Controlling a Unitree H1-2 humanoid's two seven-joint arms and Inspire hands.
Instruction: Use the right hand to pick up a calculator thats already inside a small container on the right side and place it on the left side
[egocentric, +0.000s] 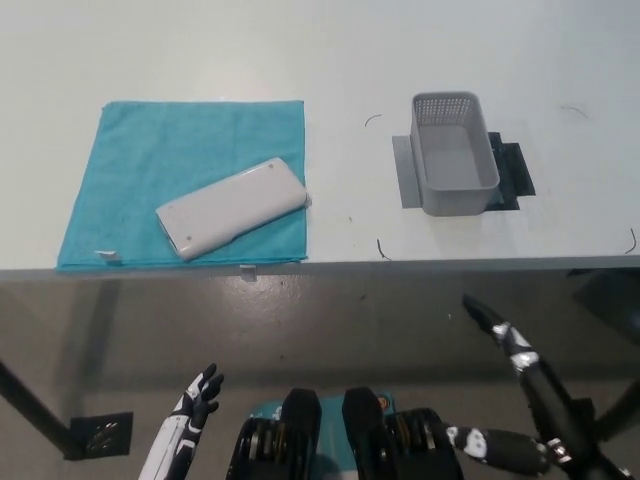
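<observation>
1. Nearest, at lower left: white left hand (190, 418), below the table edge, resting, fingers spread and holding nothing.
2. At lower right: black right hand (520, 400), also below the table edge, fingers splayed wide apart, one reaching up toward the table front, another stretched leftward along the bottom; nothing in its grasp. Palm mostly cut off by the picture's corner, so apparently open rather than certainly so.
3. Above both hands: front edge of the white table (330, 262), running straight across the picture.
4. On the table's left part: teal cloth (130, 150), spread flat, its near edge just beside the table edge; a small white tag at its near left corner.
5. On the cloth's near right portion: calculator (232, 206), lying flat and slanted, pale back or cover upward, far end pointing right; right tip reaching the cloth's right border. Well apart from both hands.
6. On the table's right part, farther back: small grey container (456, 199), perforated rim, upright, nothing visible inside.
7. Under the container: a grey mat (403, 175) showing at its left, dark pad (515, 170) showing at its right.
8. Scattered on the bare tabletop: a few thin dark curved marks, near the container and at the right margin.
</observation>
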